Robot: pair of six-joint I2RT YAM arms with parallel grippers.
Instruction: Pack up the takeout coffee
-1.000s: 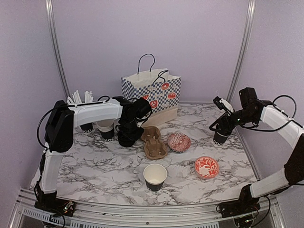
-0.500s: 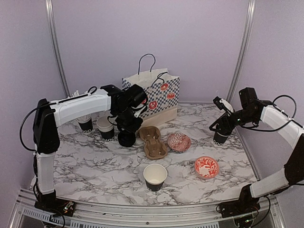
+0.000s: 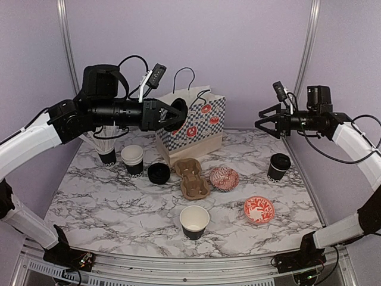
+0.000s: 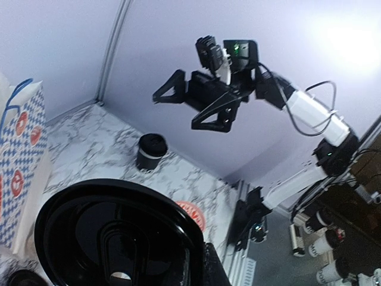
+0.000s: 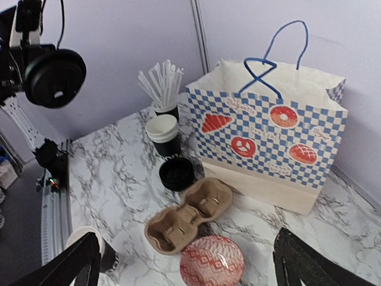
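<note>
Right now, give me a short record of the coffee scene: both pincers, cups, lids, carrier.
left pincer: raised, shut on black lid
right pincer: raised, open, empty
lidded cup: upright, right side of table
open cup: upright, near front edge
spare lid: on table, left of carrier
carrier: empty

Print on the paper bag (image 5: 268, 128) is unreadable.
</note>
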